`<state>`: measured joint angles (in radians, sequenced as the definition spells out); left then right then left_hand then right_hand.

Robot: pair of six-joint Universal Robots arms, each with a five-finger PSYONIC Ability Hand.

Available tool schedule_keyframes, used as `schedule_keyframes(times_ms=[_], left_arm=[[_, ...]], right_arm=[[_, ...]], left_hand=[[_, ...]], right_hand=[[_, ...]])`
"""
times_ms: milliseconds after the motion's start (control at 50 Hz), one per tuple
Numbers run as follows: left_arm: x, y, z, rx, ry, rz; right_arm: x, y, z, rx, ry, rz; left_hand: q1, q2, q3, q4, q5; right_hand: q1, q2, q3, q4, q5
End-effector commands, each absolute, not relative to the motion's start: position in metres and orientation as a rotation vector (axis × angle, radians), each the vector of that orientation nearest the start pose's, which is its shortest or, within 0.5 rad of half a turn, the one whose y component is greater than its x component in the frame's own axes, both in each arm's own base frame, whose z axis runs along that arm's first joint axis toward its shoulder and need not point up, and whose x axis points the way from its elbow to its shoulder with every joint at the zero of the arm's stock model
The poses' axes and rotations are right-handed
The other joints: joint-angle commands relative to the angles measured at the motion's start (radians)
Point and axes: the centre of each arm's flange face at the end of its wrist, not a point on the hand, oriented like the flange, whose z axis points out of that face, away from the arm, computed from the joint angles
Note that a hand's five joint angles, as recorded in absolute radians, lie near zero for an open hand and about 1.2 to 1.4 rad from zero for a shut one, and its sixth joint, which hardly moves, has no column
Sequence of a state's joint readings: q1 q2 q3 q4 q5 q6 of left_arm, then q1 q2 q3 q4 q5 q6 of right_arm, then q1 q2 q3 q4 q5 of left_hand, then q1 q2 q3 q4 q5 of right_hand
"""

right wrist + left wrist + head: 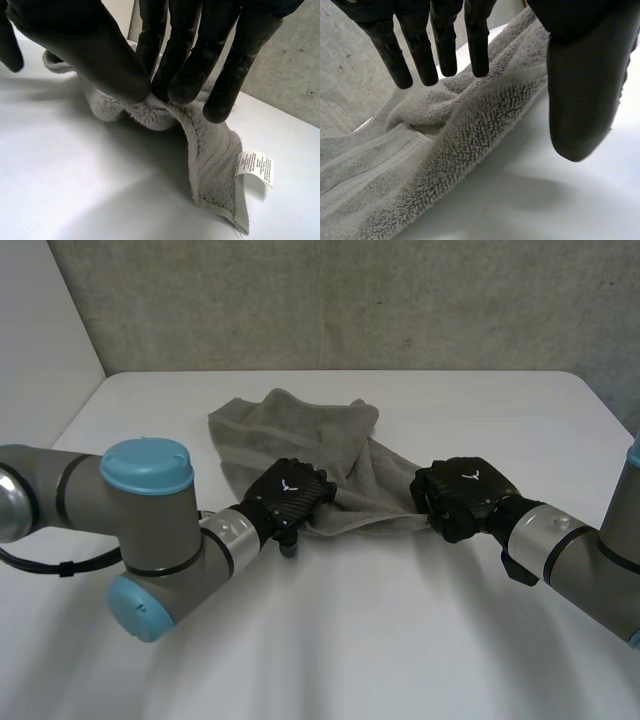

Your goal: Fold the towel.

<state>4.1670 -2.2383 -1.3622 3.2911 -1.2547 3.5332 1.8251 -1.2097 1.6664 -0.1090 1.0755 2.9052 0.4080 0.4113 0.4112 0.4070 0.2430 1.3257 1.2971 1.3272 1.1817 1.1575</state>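
Observation:
A grey towel (300, 435) lies crumpled in the middle of the white table (330, 630). My left hand (290, 496) hovers over the towel's near edge, fingers (445, 45) straight and spread above the thick hem (465, 145), thumb (582, 95) apart over the bare table; it holds nothing. My right hand (462, 495) is at the towel's right end. There its thumb (95, 55) and fingers (185, 70) pinch the towel's edge (165, 107) and lift it a little. Below the pinch a corner (222, 195) with a white care label (255, 168) rests on the table.
A grey wall (340, 300) runs behind the table's far edge. Bare tabletop lies in front of both hands and to either side of the towel.

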Motion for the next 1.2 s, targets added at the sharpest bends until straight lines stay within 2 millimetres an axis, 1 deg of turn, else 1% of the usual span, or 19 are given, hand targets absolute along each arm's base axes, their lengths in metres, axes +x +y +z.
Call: schedule_keyframes(times_ms=[20, 100, 180, 200, 280, 340, 380, 400, 500, 540, 620, 680, 780, 820, 860, 920, 1040, 1180, 1200], left_arm=[[-0.350, -0.268, 0.128, 1.564, 2.387, -2.012], [-0.352, -0.269, 0.127, 1.562, 2.385, -2.019], [-0.351, -0.268, 0.132, 1.560, 2.377, -2.027], [-0.351, -0.268, 0.137, 1.558, 2.369, -2.037], [-0.347, -0.265, 0.155, 1.538, 2.343, -2.077], [-0.337, -0.262, 0.170, 1.494, 2.328, -2.093], [-0.325, -0.254, 0.190, 1.441, 2.305, -2.114], [-0.325, -0.254, 0.190, 1.441, 2.305, -2.114], [-0.310, -0.235, 0.210, 1.399, 2.298, -2.122], [-0.301, -0.219, 0.231, 1.361, 2.302, -2.170], [-0.292, -0.211, 0.246, 1.292, 2.337, -2.217], [-0.285, -0.214, 0.251, 1.199, 2.412, -2.228], [-0.282, -0.225, 0.245, 1.121, 2.515, -2.178], [-0.283, -0.233, 0.234, 1.115, 2.548, -2.133], [-0.288, -0.250, 0.213, 1.100, 2.618, -2.036], [-0.289, -0.261, 0.198, 1.081, 2.684, -1.934], [-0.292, -0.268, 0.182, 1.081, 2.740, -1.849], [-0.293, -0.270, 0.178, 1.082, 2.745, -1.839], [-0.293, -0.270, 0.178, 1.080, 2.745, -1.839]], right_arm=[[0.251, -0.271, 0.179, -0.917, 2.048, -1.551], [0.250, -0.272, 0.180, -0.914, 2.050, -1.557], [0.250, -0.273, 0.181, -0.914, 2.049, -1.562], [0.250, -0.274, 0.183, -0.912, 2.049, -1.569], [0.251, -0.274, 0.187, -0.912, 2.044, -1.578], [0.252, -0.275, 0.192, -0.906, 2.033, -1.585], [0.252, -0.273, 0.202, -0.904, 2.032, -1.582], [0.252, -0.272, 0.202, -0.904, 2.032, -1.582], [0.251, -0.260, 0.223, -0.915, 2.062, -1.509], [0.250, -0.250, 0.232, -0.920, 2.093, -1.431], [0.253, -0.241, 0.240, -0.944, 2.100, -1.376], [0.255, -0.239, 0.243, -1.003, 2.094, -1.351], [0.259, -0.249, 0.234, -1.094, 2.101, -1.351], [0.273, -0.255, 0.225, -1.134, 2.079, -1.329], [0.281, -0.256, 0.221, -1.145, 2.065, -1.313], [0.289, -0.260, 0.214, -1.148, 2.060, -1.303], [0.300, -0.263, 0.196, -1.091, 2.057, -1.321], [0.300, -0.269, 0.182, -0.980, 2.083, -1.371], [0.299, -0.270, 0.178, -0.967, 2.097, -1.365]], left_hand=[[0.237, 0.234, 0.234, 0.238, 0.227], [0.644, 0.641, 0.641, 0.645, 0.634], [0.818, 0.815, 0.815, 0.819, 0.809], [0.955, 0.952, 0.952, 0.956, 0.945], [0.988, 0.985, 0.985, 0.989, 0.979], [0.988, 0.985, 0.985, 0.989, 0.979], [0.988, 0.985, 0.985, 0.989, 0.979], [0.988, 0.985, 0.985, 0.989, 0.979], [0.988, 0.985, 0.985, 0.989, 0.979], [0.988, 0.985, 0.985, 0.989, 0.979], [0.988, 0.985, 0.985, 0.989, 0.979], [0.988, 0.985, 0.985, 0.989, 0.979], [0.988, 0.985, 0.985, 0.989, 0.979], [0.988, 0.985, 0.985, 0.989, 0.979], [0.988, 0.985, 0.985, 0.989, 0.979], [0.988, 0.985, 0.985, 0.989, 0.979], [0.988, 0.985, 0.985, 0.989, 0.979], [0.988, 0.985, 0.985, 0.989, 0.979], [0.988, 0.985, 0.985, 0.989, 0.979]], right_hand=[[0.071, 0.099, 0.069, 0.215, 0.064], [0.071, 0.099, 0.069, 0.215, 0.064], [0.071, 0.099, 0.069, 0.215, 0.064], [0.071, 0.099, 0.069, 0.215, 0.064], [0.071, 0.099, 0.069, 0.215, 0.064], [0.071, 0.099, 0.069, 0.215, 0.064], [0.071, 0.099, 0.069, 0.215, 0.064], [0.071, 0.099, 0.069, 0.215, 0.064], [0.071, 0.099, 0.069, 0.215, 0.064], [0.071, 0.099, 0.069, 0.215, 0.064], [0.071, 0.099, 0.069, 0.215, 0.064], [0.071, 0.099, 0.069, 0.215, 0.064], [0.071, 0.099, 0.069, 0.215, 0.064], [0.071, 0.099, 0.069, 0.215, 0.064], [0.071, 0.099, 0.069, 0.215, 0.064], [0.071, 0.099, 0.069, 0.215, 0.064], [0.071, 0.099, 0.069, 0.215, 0.064], [0.071, 0.099, 0.069, 0.215, 0.064], [-0.103, -0.074, -0.104, 0.041, -0.109]])
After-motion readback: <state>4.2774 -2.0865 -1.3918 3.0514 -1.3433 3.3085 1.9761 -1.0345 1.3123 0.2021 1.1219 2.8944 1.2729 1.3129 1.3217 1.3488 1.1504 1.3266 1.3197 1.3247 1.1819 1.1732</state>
